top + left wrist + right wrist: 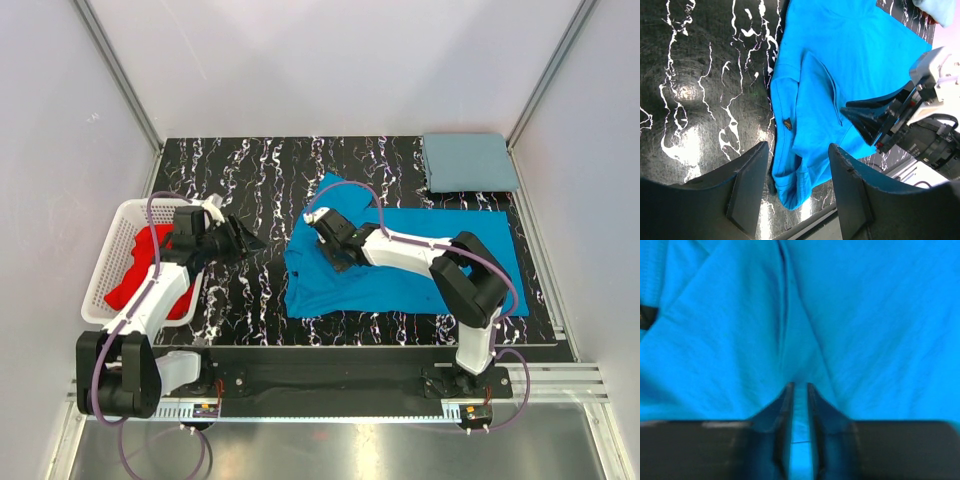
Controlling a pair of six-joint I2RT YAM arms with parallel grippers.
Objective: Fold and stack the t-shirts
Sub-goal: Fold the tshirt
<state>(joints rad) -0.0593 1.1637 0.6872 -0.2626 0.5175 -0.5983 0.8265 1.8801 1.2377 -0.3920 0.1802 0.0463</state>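
So the bright blue t-shirt point(370, 290) is lying mostly flat on the black marbled table point(240, 170), centre to right, body spread out wide. Its left end is rumpled, with a sleeve poking toward the back. From the left wrist cam you can see the near-left part is doubled over into a couple of long folds, and there's a small dark label point(787, 123) on one of them.

The right gripper point(800, 386) is down on that rumpled left part. Its jaws are squeezed nearly together and still closing, with none of the blue cloth pinched between them yet.

The left gripper point(240, 238) hangs over bare table, between the basket and the shirt. Its jaws are spread wide with nothing in them.

Containers: there's one white lattice basket point(103, 265) at the left edge of the table, with red t-shirts point(125, 285) bunched up inside.

A dusty grey-blue t-shirt point(468, 162) sits folded into a neat rectangle at the far right corner, just beyond the blue one.
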